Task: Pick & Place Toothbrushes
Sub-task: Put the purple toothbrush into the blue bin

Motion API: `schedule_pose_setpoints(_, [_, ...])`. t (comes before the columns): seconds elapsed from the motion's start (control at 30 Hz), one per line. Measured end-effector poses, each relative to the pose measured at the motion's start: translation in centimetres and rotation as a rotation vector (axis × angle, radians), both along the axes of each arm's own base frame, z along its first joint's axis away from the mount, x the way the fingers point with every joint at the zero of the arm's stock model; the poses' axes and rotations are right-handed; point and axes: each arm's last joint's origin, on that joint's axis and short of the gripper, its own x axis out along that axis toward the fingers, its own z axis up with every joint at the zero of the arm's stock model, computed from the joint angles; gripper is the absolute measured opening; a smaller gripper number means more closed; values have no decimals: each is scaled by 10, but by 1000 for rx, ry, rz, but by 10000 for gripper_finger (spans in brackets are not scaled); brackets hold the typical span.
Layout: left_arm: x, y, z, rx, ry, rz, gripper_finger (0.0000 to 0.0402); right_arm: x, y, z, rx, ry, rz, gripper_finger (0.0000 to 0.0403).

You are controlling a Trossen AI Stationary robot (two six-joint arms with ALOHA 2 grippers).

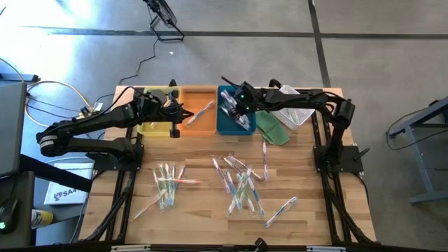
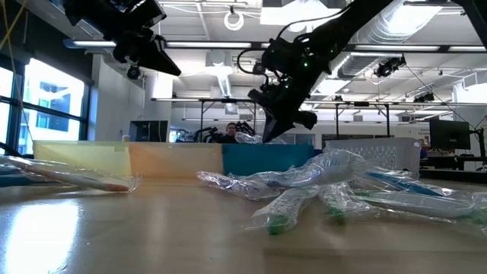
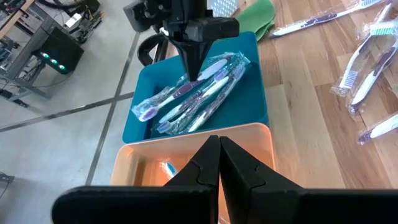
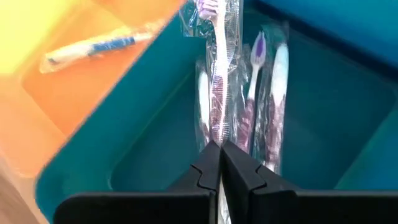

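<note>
Wooden slatted table [image 1: 203, 210] under an open workshop: at upper left, left gripper [image 1: 175, 127] pinched shut and empty over yellow rectangular tray [image 1: 150, 128] and orange rectangular tray [image 1: 203, 124], one wrapped brush inside. At upper centre, right gripper [image 1: 234, 110] clamped on purple-handled wrapped toothbrush [image 4: 217, 74], lowered into blue rectangular tray [image 1: 225, 127] beside a few sorted ones. Plenty left, seemingly: loose clear-wrapped toothbrushes [image 1: 241, 183] scattered across lower centre.

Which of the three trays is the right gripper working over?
The blue tray, the one nearest the green cloth; the right gripper is above the wrapped purple toothbrushes in it.
</note>
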Motion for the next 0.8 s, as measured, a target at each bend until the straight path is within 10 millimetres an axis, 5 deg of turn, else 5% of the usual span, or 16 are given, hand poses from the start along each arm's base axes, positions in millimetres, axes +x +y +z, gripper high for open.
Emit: schedule_pose_setpoints(0.8, [0,0,0,-1,0,0,6,-5,4,-8,103,53,-7,3])
